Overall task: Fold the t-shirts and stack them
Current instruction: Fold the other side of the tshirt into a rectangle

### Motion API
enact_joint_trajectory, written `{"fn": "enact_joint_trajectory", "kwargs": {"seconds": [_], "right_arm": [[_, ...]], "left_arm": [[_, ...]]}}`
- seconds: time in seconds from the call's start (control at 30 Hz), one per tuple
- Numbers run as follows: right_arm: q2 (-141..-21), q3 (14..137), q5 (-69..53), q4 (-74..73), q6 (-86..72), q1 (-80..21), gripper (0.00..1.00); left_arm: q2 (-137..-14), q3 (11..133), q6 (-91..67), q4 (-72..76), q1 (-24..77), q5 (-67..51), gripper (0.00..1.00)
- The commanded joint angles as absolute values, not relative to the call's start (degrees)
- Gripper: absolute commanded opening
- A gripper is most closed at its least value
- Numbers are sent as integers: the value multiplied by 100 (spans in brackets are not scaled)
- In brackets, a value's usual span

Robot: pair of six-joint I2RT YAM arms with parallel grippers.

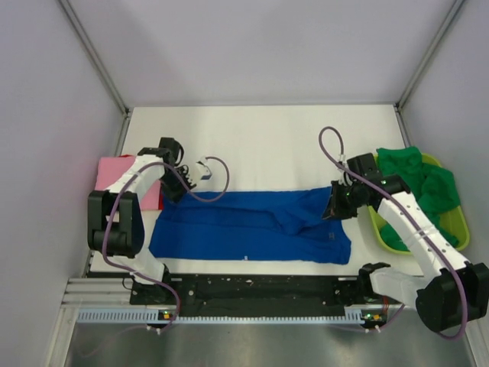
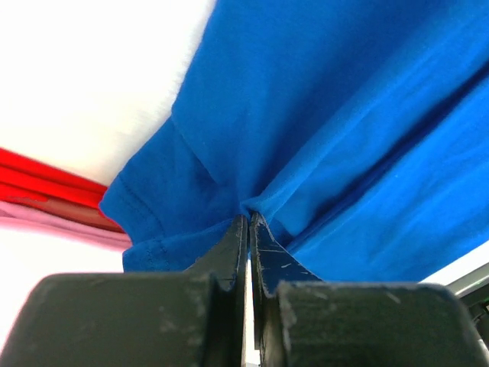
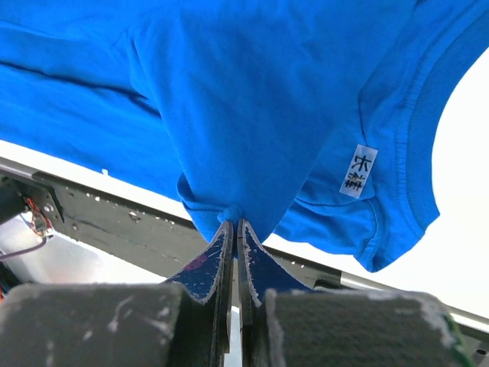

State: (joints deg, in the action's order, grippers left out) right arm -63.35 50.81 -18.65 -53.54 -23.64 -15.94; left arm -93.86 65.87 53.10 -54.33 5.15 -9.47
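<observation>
The royal-blue t-shirt [image 1: 252, 226] lies stretched across the front of the white table, folded lengthwise. My left gripper [image 1: 173, 191] is shut on its left far edge; the wrist view shows the blue cloth [image 2: 321, 122] pinched between the closed fingertips [image 2: 249, 222]. My right gripper [image 1: 336, 208] is shut on the shirt's right end; the wrist view shows the cloth [image 3: 252, 99] bunched at the closed fingertips [image 3: 235, 225], with the white neck label [image 3: 357, 170] nearby. A folded pink t-shirt [image 1: 118, 177] lies at the left edge. Green t-shirts [image 1: 420, 183] fill the basket at the right.
The lime-green plastic basket [image 1: 454, 225] stands at the table's right edge beside my right arm. A black rail [image 1: 252, 287] runs along the table's front edge. Grey walls enclose the table at the back and sides. Pink and red cloth edges [image 2: 46, 199] show in the left wrist view.
</observation>
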Motion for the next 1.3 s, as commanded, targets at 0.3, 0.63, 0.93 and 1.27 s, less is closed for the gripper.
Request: {"fn": "enact_joint_trajectory", "kwargs": {"seconds": [0.3,0.63,0.93,1.27], "right_arm": [[-6152,4941,-1599,-5468,-2355,-1512,0],[-6372,4799,-1485,-5405,-2276,-1521,0],[-6688,4957,-1143,-5178,-2320,-1424,0],[-8138,5045,-1502,-4017,-2470,-914,0]], "left_arm": [[-9228,6302,5405,-6019,527,-590,13],[-8965,6712,5547,-7066,431,-184,54],[-9264,8129,4017,-6682,2651,-2221,44],[-9887,8421,3973,-4836,5526,-3375,49]]}}
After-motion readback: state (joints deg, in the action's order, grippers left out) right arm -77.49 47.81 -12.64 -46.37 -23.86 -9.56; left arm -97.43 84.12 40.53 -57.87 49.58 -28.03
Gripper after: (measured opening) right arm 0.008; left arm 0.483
